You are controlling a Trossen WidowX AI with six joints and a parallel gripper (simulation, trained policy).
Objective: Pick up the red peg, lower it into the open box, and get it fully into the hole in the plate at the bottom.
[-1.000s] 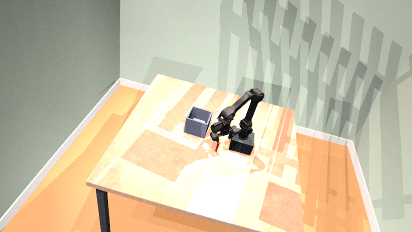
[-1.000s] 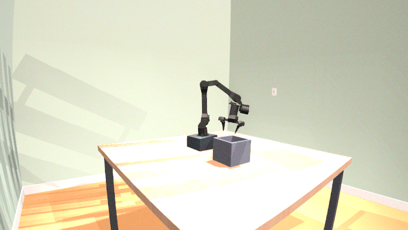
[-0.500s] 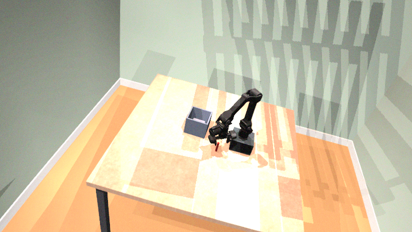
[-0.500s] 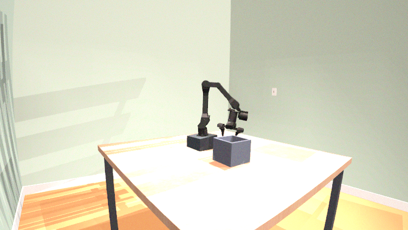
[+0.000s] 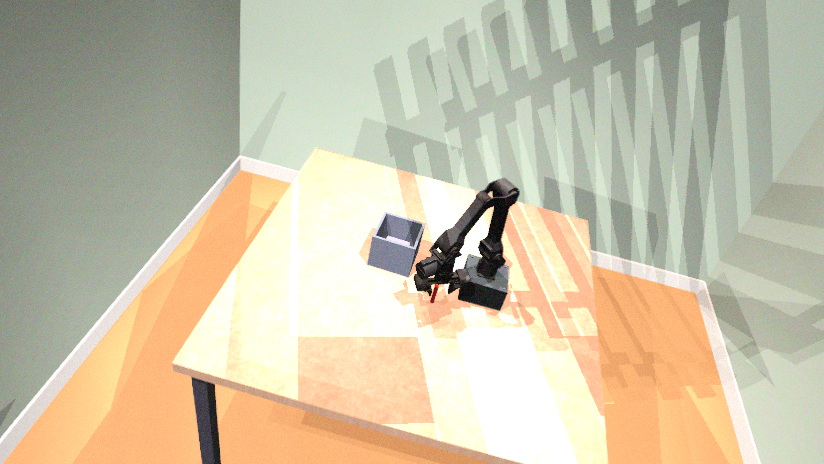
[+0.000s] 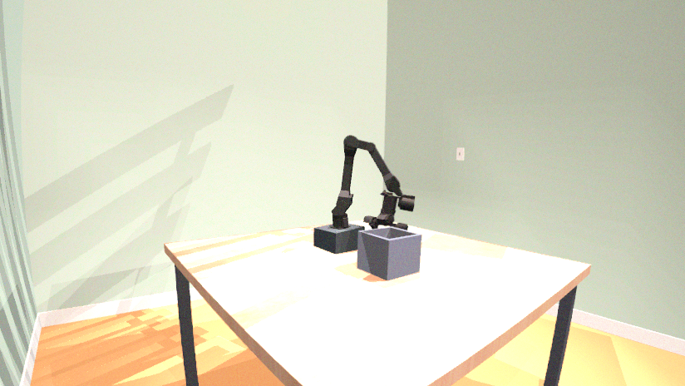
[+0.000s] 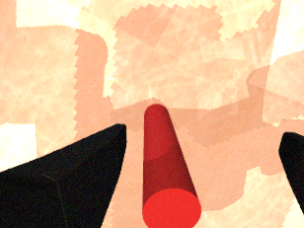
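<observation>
Between open jaws [image 5: 441, 292], red peg [image 5: 434, 293] [image 7: 170, 162]

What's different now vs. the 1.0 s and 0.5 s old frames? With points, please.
The gripper [image 5: 441, 288] [image 7: 203, 138] has come lower toward the table [image 5: 357, 368] [image 6: 307, 325], around the red peg [image 5: 434, 293] [image 7: 168, 162]. Nothing gripped or let go; it's open. Peg upright as before; open box [image 5: 393, 253] [image 6: 389, 256] unmoved.
</observation>
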